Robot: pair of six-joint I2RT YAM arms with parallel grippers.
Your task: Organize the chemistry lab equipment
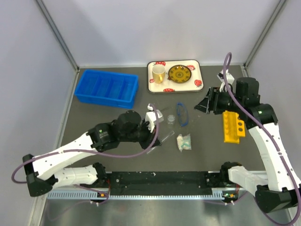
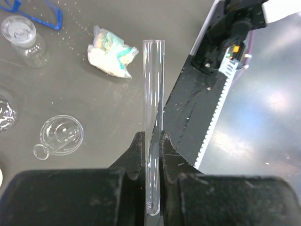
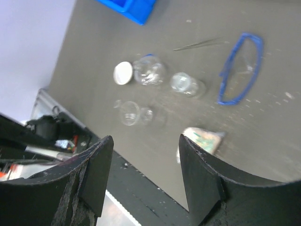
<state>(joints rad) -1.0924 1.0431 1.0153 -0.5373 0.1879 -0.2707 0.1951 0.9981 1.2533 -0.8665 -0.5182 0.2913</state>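
Blue bin (image 1: 106, 88) left, goggles (image 1: 182, 114) centre, packet (image 1: 184, 141) nearer, perhaps a beaker (image 1: 171, 118) beside goggles

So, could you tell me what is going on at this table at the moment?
The left gripper is shut on a thin clear tube. The right gripper is open and empty, over on the right side near the yellow rack. The goggles, a packet and small beakers lie loose in the middle of the table, and the blue bin sits at the back left.
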